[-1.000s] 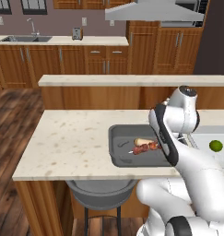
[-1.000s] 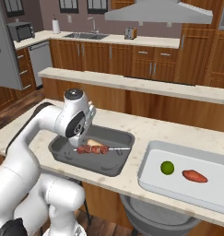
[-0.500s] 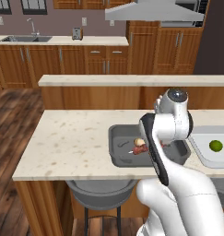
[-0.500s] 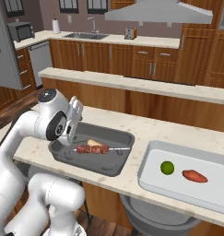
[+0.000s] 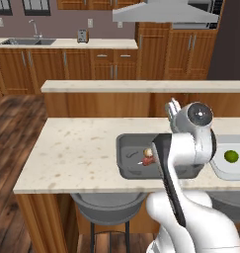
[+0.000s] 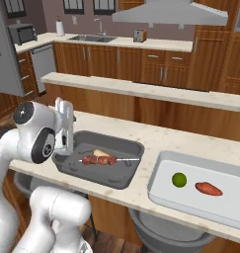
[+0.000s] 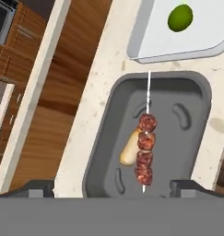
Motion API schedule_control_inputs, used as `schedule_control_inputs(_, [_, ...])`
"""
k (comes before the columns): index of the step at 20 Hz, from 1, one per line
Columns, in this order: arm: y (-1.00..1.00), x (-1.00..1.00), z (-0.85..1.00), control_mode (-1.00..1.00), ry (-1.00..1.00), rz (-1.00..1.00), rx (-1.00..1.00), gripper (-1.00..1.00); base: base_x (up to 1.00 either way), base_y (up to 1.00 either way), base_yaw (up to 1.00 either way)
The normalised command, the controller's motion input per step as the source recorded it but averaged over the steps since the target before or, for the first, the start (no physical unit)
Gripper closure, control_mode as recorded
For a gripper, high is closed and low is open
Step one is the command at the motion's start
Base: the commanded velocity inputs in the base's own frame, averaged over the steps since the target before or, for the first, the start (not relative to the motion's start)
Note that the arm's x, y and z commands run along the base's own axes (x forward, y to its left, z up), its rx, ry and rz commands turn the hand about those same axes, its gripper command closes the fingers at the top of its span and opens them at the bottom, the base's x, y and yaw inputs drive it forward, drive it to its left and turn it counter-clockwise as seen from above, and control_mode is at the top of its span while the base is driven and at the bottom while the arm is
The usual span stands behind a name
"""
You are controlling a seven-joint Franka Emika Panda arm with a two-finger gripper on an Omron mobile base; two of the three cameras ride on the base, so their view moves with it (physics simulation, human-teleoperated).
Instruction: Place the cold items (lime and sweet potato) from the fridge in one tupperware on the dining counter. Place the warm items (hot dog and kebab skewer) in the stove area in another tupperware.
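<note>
A grey tupperware [image 6: 122, 177] on the dining counter holds the kebab skewer [image 6: 100, 160] with the hot dog [image 6: 102, 153] lying against it. To its right, a white tupperware [image 6: 161, 170] holds the lime [image 6: 179, 179] and the sweet potato [image 6: 208, 189]. My gripper [image 6: 66, 147] hangs over the grey tupperware's left end, open and empty. In the hand view the gripper [image 7: 112, 186] looks down on the kebab skewer [image 7: 145, 150], the hot dog [image 7: 130, 148], the grey tupperware [image 7: 104, 138], the lime [image 7: 180, 17] and the white tupperware [image 7: 150, 27]. In the left base view my arm covers part of the grey tupperware [image 5: 131, 163]; the lime [image 5: 231, 156] shows.
A raised ledge [image 6: 141, 89] runs behind the counter. Grey stools [image 5: 109, 207] stand under the counter's front edge. Bare counter top [image 5: 72, 153] stretches left of the grey tupperware. The sink counter and range hood lie far behind.
My arm has swung, carrying the open gripper from above the skewer toward the grey tupperware's left end. The food has not moved.
</note>
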Motion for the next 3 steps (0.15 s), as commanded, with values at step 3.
schedule_control_inputs(3, [0.00,-0.58,0.35,-1.00,-0.18,0.21,-0.07,-1.00,0.00,0.00,0.00])
